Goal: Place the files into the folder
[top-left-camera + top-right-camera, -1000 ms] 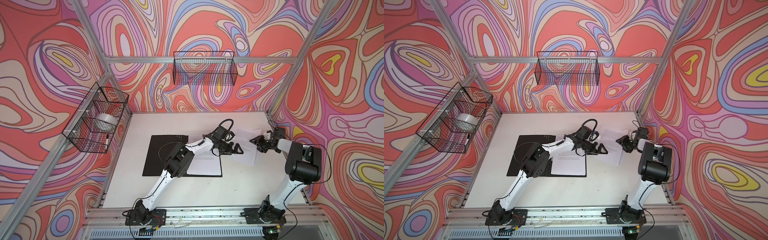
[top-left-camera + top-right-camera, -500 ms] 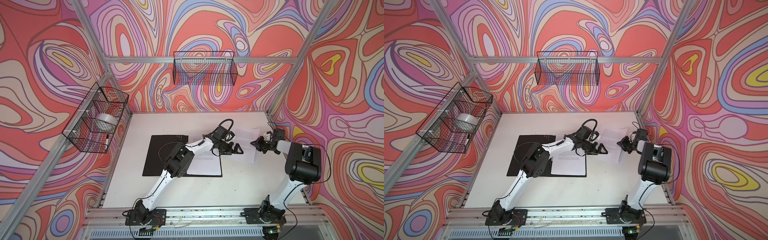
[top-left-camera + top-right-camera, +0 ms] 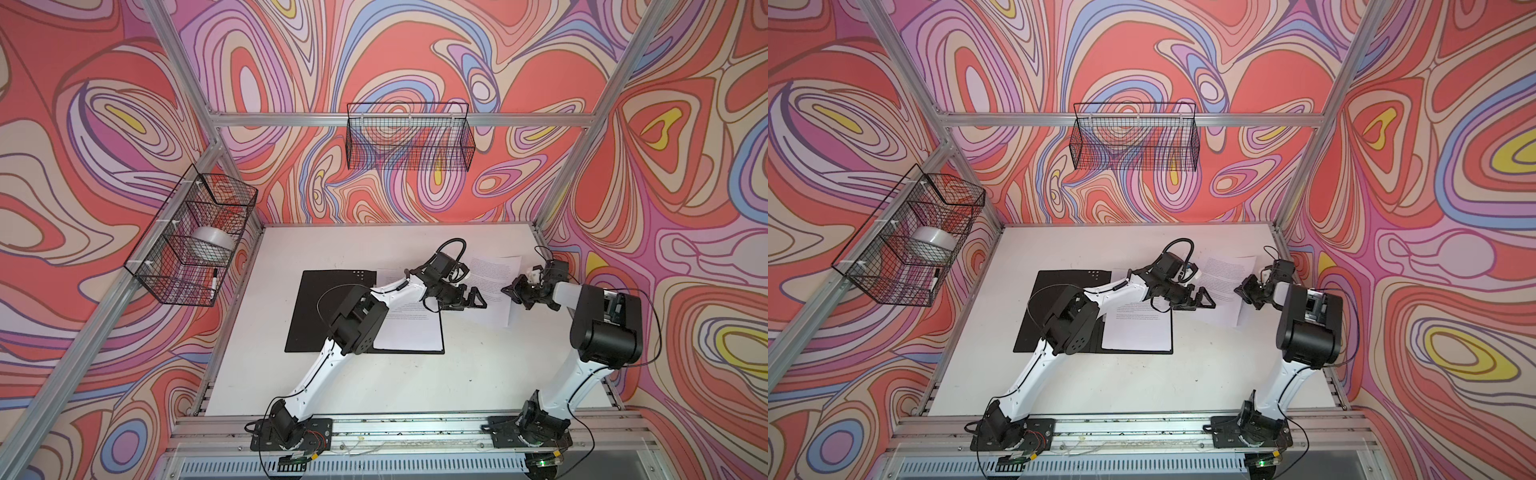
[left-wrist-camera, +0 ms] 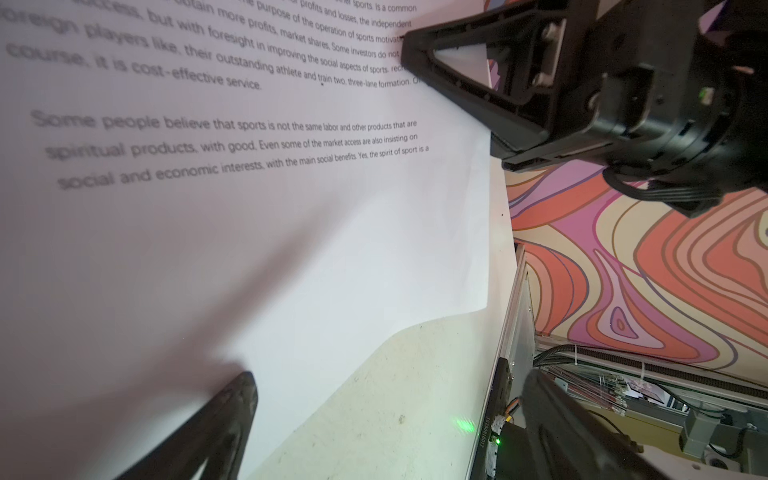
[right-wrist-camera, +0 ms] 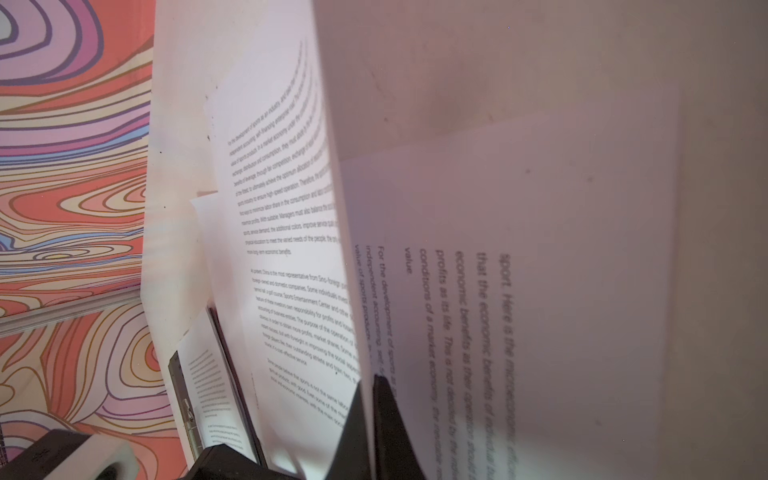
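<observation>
Here, thin curved files (image 5: 540, 291), flat folder (image 3: 320, 316)

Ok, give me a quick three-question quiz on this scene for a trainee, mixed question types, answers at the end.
1. True or false: the right end effector is shut on the edge of a sheet.
2. The folder lies: A closed, B open with black faces up, C standing upright.
3. Fill in: the left end effector is ___ (open or shut).
Key: 1 true; 2 B; 3 open.
</observation>
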You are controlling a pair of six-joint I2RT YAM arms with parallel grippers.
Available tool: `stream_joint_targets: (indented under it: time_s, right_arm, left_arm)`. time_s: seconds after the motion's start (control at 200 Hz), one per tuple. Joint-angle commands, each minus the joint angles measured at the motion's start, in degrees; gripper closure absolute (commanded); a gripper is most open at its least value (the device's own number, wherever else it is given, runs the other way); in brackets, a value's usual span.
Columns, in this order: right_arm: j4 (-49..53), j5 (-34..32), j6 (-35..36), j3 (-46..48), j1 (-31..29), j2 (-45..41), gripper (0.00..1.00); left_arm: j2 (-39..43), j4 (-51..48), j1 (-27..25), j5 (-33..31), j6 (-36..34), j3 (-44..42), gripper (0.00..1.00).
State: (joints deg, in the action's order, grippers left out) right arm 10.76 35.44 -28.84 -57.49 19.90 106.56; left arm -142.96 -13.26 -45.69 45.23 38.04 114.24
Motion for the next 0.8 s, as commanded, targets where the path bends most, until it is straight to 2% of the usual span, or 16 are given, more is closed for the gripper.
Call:
stream_joint_targets:
  time_s: [0.0, 0.165, 0.28, 0.556, 0.681, 0.796]
  right_arm:
    - [0.0, -0.3, -0.1, 1.1, -0.3, -2.1, 1.0]
    - [0.8, -1.0, -1.3, 1.1, -0.2, -4.6, 1.0]
    - [1.9, -1.5, -1.8, 0.3, -0.1, -6.8, 1.0]
    - [5.6, -2.0, -2.0, -3.3, -0.2, -9.9, 1.0]
    - [6.9, -2.2, -2.3, -4.7, -0.3, -11.8, 1.0]
    - [8.5, -2.4, -2.5, -5.9, -0.2, -13.4, 1.0]
  left_arm:
    - [0.1, -3.9, 0.6, 0.7, 0.7, -0.4, 0.0]
    - [5.1, -2.3, 1.5, 2.9, 1.3, 1.6, 0.0]
    - [9.4, 3.2, 2.8, 4.9, 3.6, 1.2, 0.0]
    - [22.2, 14.7, 6.8, 8.6, 10.8, -8.1, 0.0]
    - [29.4, 14.8, 7.2, 8.3, 8.4, -14.7, 0.0]
    - [36.2, 6.3, 7.2, 2.3, -1.0, -20.0, 0.0]
